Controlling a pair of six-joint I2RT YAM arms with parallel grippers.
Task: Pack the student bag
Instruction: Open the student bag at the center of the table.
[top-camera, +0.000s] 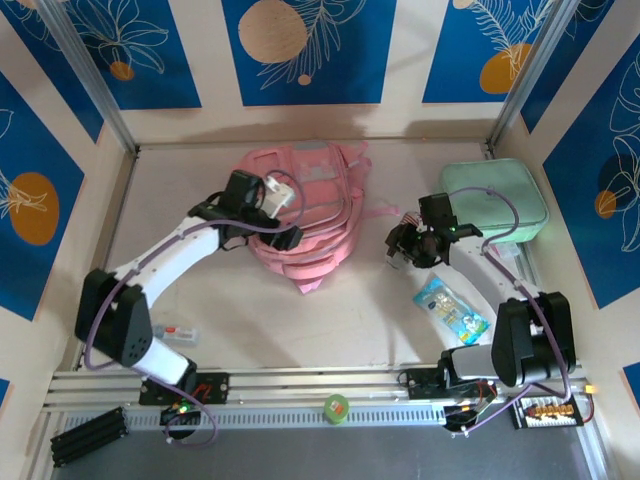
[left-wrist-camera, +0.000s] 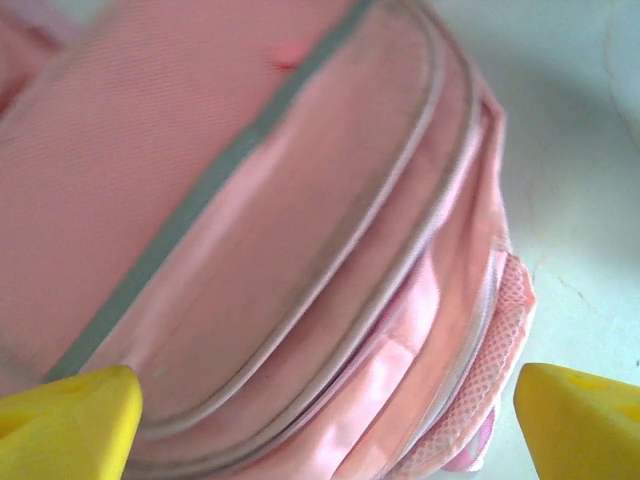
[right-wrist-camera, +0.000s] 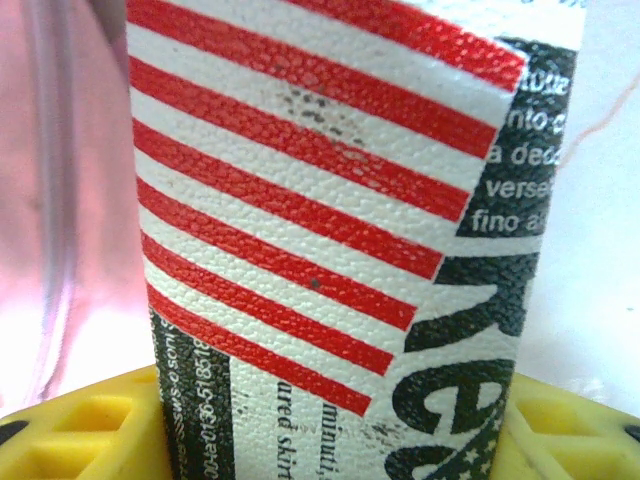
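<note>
- The student bag (top-camera: 320, 190) lay at the middle of the tabletop (top-camera: 360, 320), toward the back. Its long axis ran roughly from the far wall toward me, and its straps trailed off the right side and the far right corner.
- My left gripper (top-camera: 272, 225) hung over the bag's near left part with its jaws spread wide and nothing in them. In the left wrist view the two yellow fingertips (left-wrist-camera: 70, 420) stood at the lower corners, with the grey-trimmed pocket seams beyond them.
- My right gripper (top-camera: 405, 243) was clamped on a striped packet (right-wrist-camera: 320, 220), red and white with dark print, which stood upright between the yellow pads.
- From that gripper the bag lay to the left, across a strip of bare tabletop; they were near each other but not touching.
- The left arm was the nearer one, right on the bag. I judged it best placed to pull a zip or hold the bag's mouth while the right carried the packet leftward.
- I could not tell whether any zip was open, so where the packet should go in remained unclear.
</note>
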